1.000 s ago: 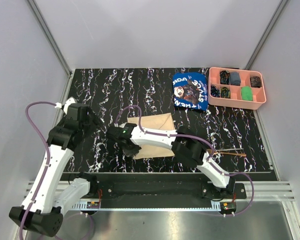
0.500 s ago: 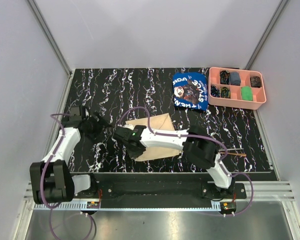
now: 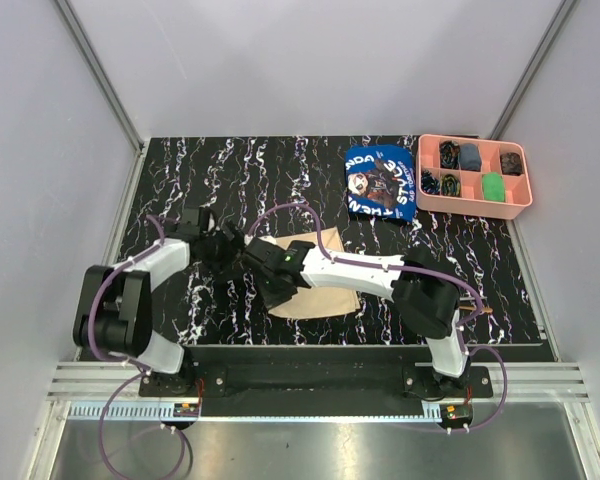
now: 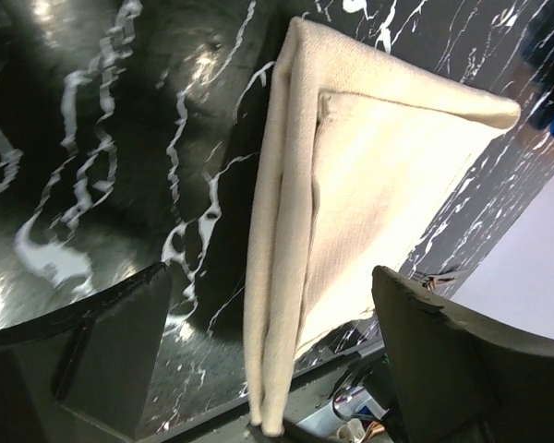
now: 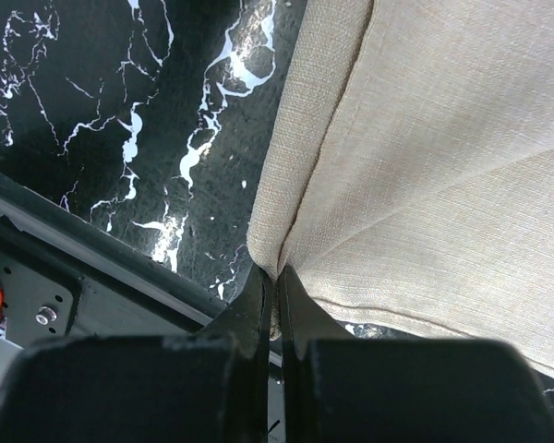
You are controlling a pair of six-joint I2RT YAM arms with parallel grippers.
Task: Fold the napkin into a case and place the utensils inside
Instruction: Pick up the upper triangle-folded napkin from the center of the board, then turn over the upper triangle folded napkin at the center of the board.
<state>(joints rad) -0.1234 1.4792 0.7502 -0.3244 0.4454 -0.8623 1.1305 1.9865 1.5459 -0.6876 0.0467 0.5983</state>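
The napkin (image 3: 325, 298) is a plain tan cloth with no picture on it; it is folded over into a few layers, so it looks like a flat shape with slanted sides; it lies on the black and white table (image 3: 180, 170), near the front edge, about in the middle; one folded edge is thick and has a sewn hem; the right gripper (image 5: 275, 286) pinches its near corner.

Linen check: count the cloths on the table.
2. The beige napkin lies front centre, a corner pinched by the right gripper; the blue printed cloth lies at the back, beside the pink tray. None seems hidden.
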